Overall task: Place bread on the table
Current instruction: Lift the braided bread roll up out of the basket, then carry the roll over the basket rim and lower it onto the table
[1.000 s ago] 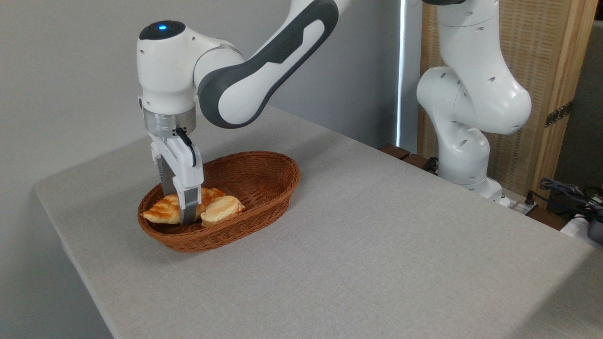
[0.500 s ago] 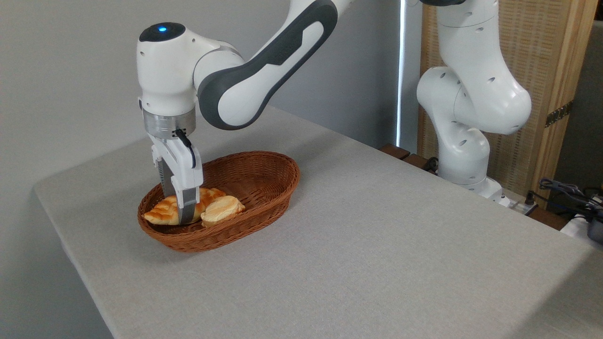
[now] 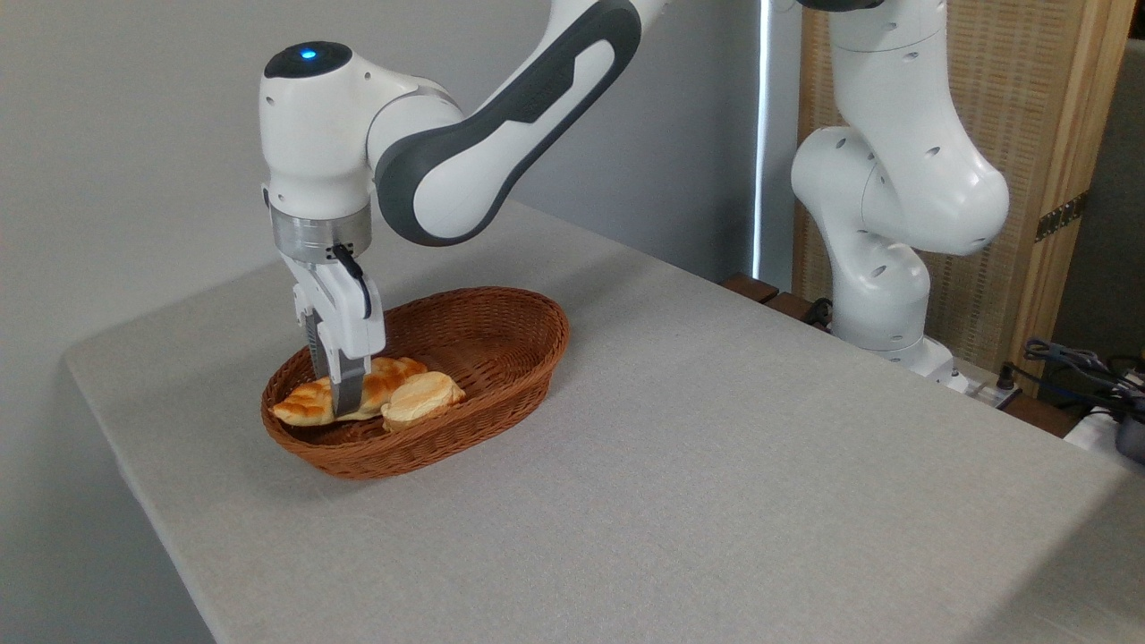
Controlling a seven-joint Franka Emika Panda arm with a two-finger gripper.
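The braided golden-orange bread lies at the left end of the brown wicker basket, touching a small pale roll. My gripper points straight down into the basket and is shut on the loaf's middle, one finger in front of it and one behind. The near finger hides the loaf's centre. The loaf looks barely raised off the basket floor. The table, covered in light grey cloth, stretches out to the right of the basket and towards the camera.
The arm's white base stands at the table's far right edge, with cables beside it. The basket sits near the table's left corner, close to the left edge.
The fingers have closed in on the bread and the gripper has stayed at the same height. The loaf has shifted a little, and the roll and basket have stayed put.
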